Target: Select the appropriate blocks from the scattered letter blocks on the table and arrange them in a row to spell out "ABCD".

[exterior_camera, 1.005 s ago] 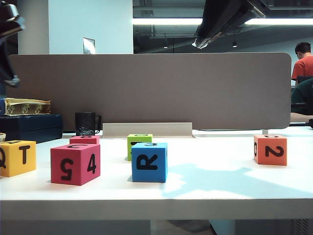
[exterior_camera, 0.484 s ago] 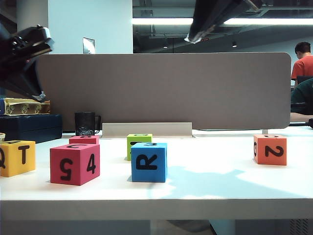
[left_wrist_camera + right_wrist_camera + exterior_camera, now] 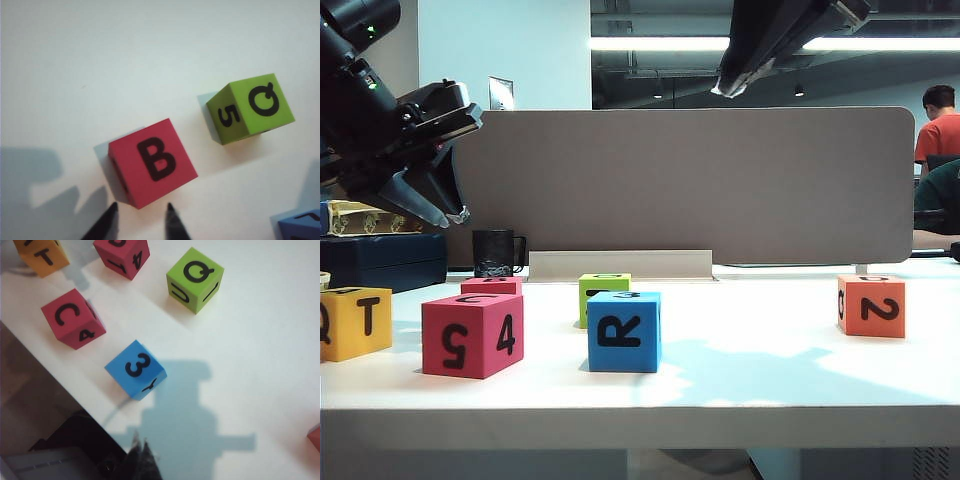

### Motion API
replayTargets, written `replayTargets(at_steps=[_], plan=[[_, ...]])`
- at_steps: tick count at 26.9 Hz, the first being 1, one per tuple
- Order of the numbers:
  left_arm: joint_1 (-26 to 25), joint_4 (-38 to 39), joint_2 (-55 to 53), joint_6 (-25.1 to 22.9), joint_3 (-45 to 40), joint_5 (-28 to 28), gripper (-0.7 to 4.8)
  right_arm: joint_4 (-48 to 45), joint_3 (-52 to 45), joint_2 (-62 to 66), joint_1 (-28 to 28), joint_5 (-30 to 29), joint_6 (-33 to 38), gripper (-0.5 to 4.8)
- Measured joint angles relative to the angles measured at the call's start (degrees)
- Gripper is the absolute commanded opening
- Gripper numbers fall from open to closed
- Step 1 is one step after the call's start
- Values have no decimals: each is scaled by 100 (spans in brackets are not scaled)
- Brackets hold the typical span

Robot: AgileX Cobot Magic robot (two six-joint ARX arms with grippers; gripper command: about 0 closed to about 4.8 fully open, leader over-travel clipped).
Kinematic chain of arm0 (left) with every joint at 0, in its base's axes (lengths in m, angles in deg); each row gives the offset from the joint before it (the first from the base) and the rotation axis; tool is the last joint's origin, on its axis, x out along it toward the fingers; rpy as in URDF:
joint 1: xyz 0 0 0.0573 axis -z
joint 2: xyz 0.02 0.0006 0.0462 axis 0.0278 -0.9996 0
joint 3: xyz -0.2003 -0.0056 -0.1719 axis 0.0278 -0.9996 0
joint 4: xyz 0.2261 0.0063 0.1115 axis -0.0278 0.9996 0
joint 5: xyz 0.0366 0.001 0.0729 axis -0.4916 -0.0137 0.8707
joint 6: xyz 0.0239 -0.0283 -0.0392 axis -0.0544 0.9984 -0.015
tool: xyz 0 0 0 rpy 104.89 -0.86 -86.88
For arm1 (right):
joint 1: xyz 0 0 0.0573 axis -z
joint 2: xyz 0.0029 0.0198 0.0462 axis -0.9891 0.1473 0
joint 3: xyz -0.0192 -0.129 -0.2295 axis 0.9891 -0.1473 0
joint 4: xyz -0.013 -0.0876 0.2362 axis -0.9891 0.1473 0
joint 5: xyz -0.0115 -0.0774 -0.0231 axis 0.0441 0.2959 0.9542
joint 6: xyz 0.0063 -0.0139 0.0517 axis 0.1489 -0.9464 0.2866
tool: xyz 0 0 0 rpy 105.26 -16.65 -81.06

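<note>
Exterior view: six blocks (image 3: 624, 331); left end effector (image 3: 140, 220) parted above the B block (image 3: 152, 162); right end effector (image 3: 142, 452) clenched, empty.

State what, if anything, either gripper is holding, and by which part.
Nothing is held. The left gripper hangs in the air above the red B block, jaws slightly apart and empty. The right gripper is high above the table, jaws shut on nothing.

Before us on our bench (image 3: 770, 400): two red cubes (image 3: 472, 335), one yellow (image 3: 355, 322), one green (image 3: 603, 286), one blue (image 3: 624, 331), one orange (image 3: 871, 305), one black mug (image 3: 496, 253).
</note>
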Motion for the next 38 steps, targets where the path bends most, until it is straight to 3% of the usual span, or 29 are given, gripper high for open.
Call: replayTargets(at_steps=[4, 8, 11, 16, 20, 25, 29, 31, 38], plan=[[-15, -22, 0, -13, -2, 50, 164, 203, 2, 2, -7, -4, -2, -2], [59, -87, -2, 0, 0, 57, 287, 203, 2, 2, -4, -2, 0, -2], [164, 267, -4, 0, 0, 50, 350, 219, 2, 2, -7, -4, 0, -2], [378, 1508, -7, 0, -2, -140, 351, 282, 0, 2, -4, -2, 0, -2], [623, 1808, -7, -2, -2, -549, 350, 282, 0, 2, -4, -2, 0, -2], [1062, 1847, -7, 0, -2, -564, 350, 282, 0, 2, -4, -4, 0, -2], [1499, 1899, -9, -7, 0, 286, 350, 284, 0, 2, -4, -2, 0, -2], [1738, 1932, -11, -24, 0, 1200, 350, 310, 0, 2, -4, -2, 0, -2], [1735, 1932, -11, -15, 0, 1309, 350, 363, 2, 2, -7, -4, -2, -2]])
